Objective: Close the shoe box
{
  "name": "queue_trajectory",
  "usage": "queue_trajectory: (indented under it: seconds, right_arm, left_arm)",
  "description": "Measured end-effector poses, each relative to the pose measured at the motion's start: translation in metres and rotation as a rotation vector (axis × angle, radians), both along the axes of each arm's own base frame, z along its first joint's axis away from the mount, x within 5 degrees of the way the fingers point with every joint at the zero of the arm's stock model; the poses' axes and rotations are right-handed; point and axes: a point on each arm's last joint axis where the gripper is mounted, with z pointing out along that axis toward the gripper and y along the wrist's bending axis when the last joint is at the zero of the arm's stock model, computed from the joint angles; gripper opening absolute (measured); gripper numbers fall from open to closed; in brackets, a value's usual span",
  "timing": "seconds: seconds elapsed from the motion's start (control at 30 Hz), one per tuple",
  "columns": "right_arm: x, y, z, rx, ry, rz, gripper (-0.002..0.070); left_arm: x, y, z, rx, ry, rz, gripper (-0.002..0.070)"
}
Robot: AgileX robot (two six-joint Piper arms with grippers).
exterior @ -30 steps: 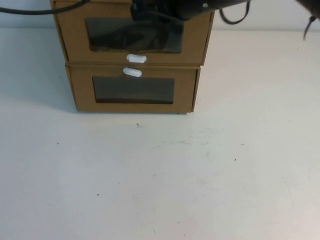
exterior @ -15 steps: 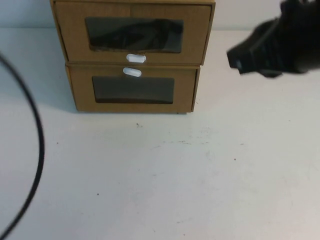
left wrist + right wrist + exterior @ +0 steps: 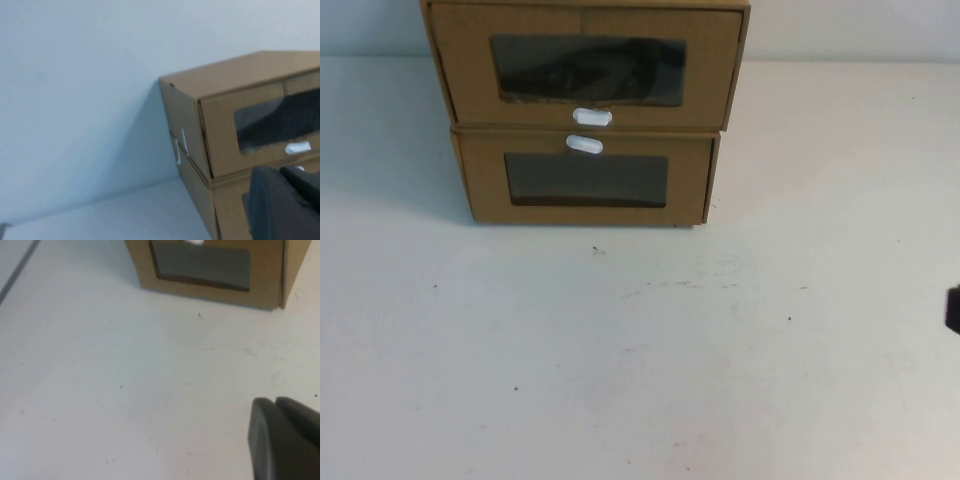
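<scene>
At the far edge of the desk (image 3: pixel 640 380), two brown cardboard boxes stand stacked one on the other. The shoe box (image 3: pixel 585 65) is the upper one, its small white pull tab (image 3: pixel 592 117) sitting below the clear window; the twin box (image 3: pixel 585 180) beneath carries its own tab (image 3: pixel 585 145) above its window, so the two tabs nearly meet at the seam. The shoe box's drawer front lies flush with its cardboard shell on every side I can see, so I judge the drawer pushed fully home and the task as good as done. The stack likely sits far back to leave the arms free room in front.

Neither arm touches the boxes. The left claw (image 3: pixel 285 205) shows only as a dark bulk in its wrist view, off to one side of the stack near its corner; whether its fingers are spread or pressed together I cannot tell. The right claw (image 3: pixel 282 440) hangs over bare desk, well apart from the lower box; a dark sliver at the right edge of the high view is probably that arm, and its grip state is likewise hidden.
</scene>
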Motion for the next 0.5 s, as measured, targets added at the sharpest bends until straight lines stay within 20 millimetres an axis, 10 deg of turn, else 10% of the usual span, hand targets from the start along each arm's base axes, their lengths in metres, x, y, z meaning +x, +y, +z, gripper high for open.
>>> queue_trajectory:
  seconds: [0.23, 0.5]
  right_arm:
    - [-0.045, -0.029, -0.035, 0.162, -0.158, -0.054, -0.0013]
    - [-0.049, -0.036, -0.092, 0.246, -0.261, -0.096, -0.0013]
  left_arm:
    - [0.011, 0.001, -0.047, -0.167, 0.131, 0.001, -0.0005]
    - [0.017, 0.006, -0.104, -0.222, 0.262, 0.079, -0.0005]
